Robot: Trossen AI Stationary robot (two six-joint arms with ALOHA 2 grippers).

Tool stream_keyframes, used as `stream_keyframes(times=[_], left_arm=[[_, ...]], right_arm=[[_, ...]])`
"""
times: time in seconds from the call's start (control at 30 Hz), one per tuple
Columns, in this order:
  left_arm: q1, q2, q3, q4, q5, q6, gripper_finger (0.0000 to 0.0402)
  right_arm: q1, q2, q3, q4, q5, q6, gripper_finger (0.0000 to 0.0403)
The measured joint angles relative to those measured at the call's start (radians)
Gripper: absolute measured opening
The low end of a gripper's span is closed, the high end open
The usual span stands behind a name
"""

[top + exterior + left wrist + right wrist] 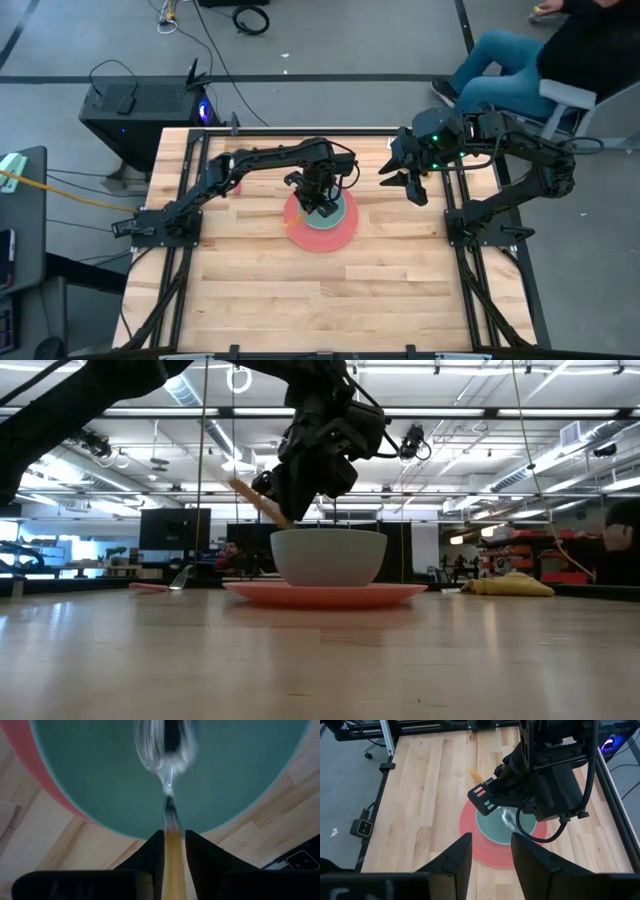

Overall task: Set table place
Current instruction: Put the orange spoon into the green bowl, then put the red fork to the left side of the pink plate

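Note:
The round pink plate (322, 234) lies mid-table with the pale-teal bowl (330, 211) standing on it. Both also show in the low view, the plate (325, 594) under the bowl (328, 557). My left gripper (319, 193) hovers over the bowl, shut on the orange-handled spoon (163, 755), whose metal head is over the bowl's inside. The red-handled fork (158, 586) lies flat on the table, left of the plate in the low view. My right gripper (406, 184) is open and empty, raised over the table's far right part. My left gripper pinches the spoon's orange handle (173, 845) between its two fingers, close to where it meets the metal neck. The handle runs across the fingers. The fingers slant down from above. The spoon is tilted, head down in the bowl, and its handle end (248, 494) sticks out upward.
Black rails (455, 215) run along the table's left and right edges, and bare wood (320, 300) lies near of the plate. A seated person (520, 60) is beyond the far right corner. A computer case (140, 105) stands off the far left corner.

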Motion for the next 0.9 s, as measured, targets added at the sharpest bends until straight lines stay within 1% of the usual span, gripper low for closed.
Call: stream_keyframes(times=[0.23, 0.4, 0.5, 0.63, 0.73, 0.8, 0.9], left_arm=[[0.0, 0.0, 0.0, 0.006, 0.0, 0.0, 0.0105], [0.021, 0.0, 0.006, -0.01, 0.001, 0.0, 0.0105], [0.042, -0.007, 0.037, -0.009, -0.001, -0.001, 0.0101], [0.069, -0.019, 0.135, -0.008, -0.007, -0.019, 0.0095], [0.085, -0.049, 0.205, -0.002, -0.045, -0.032, 0.0092], [0.096, -0.1, 0.182, -0.007, -0.081, -0.055, 0.0089], [0.107, -0.17, 0.15, -0.008, -0.18, -0.097, 0.0085]], right_arm=[[0.0, 0.0, 0.0, 0.0, 0.0, 0.0, 0.0144], [0.0, 0.0, 0.0, 0.0, 0.0, 0.0, 0.0144], [0.0, 0.0, 0.0, 0.0, 0.0, 0.0, 0.0144], [0.0, 0.0, 0.0, 0.0, 0.0, 0.0, 0.0144], [0.0, 0.0, 0.0, 0.0, 0.001, 0.0, 0.0144], [0.0, 0.0, 0.0, 0.0, 0.001, 0.0, 0.0144], [0.0, 0.0, 0.0, -0.001, 0.001, 0.0, 0.0144]])
